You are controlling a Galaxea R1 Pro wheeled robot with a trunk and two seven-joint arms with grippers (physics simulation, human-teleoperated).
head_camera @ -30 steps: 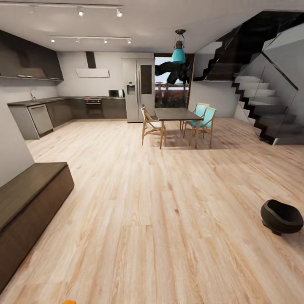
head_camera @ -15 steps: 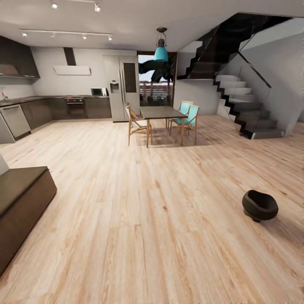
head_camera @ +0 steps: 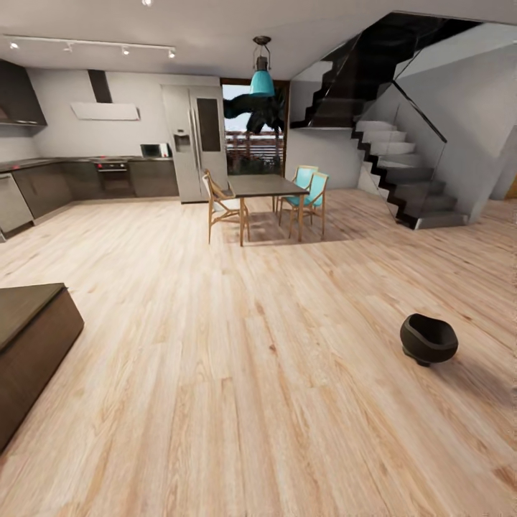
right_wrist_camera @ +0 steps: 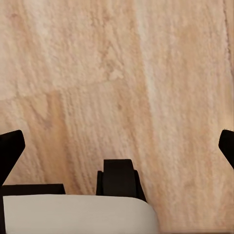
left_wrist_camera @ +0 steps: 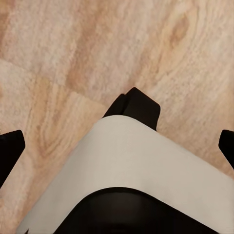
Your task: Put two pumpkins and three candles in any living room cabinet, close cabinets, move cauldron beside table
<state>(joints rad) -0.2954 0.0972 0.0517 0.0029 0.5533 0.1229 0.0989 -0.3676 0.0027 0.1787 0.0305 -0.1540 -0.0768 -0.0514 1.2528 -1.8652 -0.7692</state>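
Note:
A black round cauldron stands on the light wood plank floor at the right of the head view. One end of the low dark brown cabinet shows at the left edge, its fronts shut as far as I can see. The pumpkins and candles are out of view. In the left wrist view my left gripper is open, its black fingertips wide apart above bare floor and part of my own white body. My right gripper is open too, fingertips spread over floor planks, holding nothing.
A dark dining table with wooden and turquoise chairs stands mid-room at the back. Behind it are a fridge and kitchen counters. A black staircase rises at the right. Wide open floor lies between me and the cauldron.
The camera has swung right: cabinet, table and cauldron all slid left in the picture. The orange thing at the bottom edge a second ago has left the frame.

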